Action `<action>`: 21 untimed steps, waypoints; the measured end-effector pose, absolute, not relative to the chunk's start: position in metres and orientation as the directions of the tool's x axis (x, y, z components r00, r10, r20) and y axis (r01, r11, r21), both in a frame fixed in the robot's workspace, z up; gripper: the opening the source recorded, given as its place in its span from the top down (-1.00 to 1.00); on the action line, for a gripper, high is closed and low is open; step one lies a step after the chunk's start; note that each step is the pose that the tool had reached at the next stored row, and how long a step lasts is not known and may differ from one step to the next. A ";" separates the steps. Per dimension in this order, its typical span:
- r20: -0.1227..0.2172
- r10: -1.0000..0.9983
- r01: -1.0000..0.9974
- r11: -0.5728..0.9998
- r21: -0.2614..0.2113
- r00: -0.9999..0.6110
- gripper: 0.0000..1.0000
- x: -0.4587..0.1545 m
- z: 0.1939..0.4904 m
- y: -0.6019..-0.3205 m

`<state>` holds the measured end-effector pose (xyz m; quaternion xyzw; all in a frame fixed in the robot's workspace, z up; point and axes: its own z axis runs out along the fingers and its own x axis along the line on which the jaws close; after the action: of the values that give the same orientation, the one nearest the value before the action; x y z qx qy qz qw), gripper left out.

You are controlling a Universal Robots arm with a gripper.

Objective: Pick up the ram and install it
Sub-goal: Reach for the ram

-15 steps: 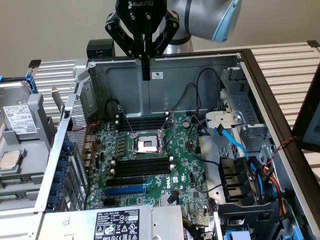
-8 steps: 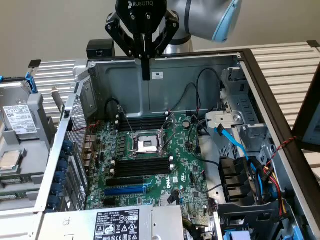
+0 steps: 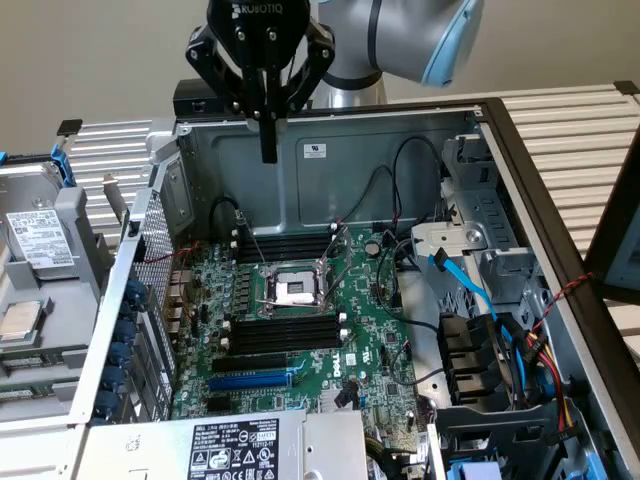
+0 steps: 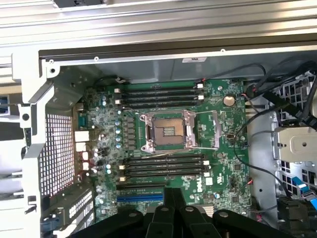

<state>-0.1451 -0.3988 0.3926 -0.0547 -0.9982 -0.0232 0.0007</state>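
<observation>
Gripper (image 3: 268, 155) hangs over the case's (image 3: 400, 150) rim, fingers (image 3: 268, 130) pressed together, high above the motherboard's (image 3: 375, 340) slots (image 3: 285, 332).

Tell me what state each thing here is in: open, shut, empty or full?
Gripper, shut, hanging above the open case.
Computer case, lying on its side, panel off, inside exposed.
Memory slots, look empty.
Processor socket, uncovered, no cooler on it.
Blue expansion slot, empty.
</observation>
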 end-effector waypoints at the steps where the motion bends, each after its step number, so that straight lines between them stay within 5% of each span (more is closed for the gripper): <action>1: 0.008 0.109 0.109 0.993 0.046 -0.994 0.80 -0.150 0.393 -0.399; 21: 0.082 0.111 0.115 0.993 0.038 -0.990 0.80 -0.241 0.391 -0.399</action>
<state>-0.2407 -0.3988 0.3908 -0.0566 -0.9974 -0.0211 0.0400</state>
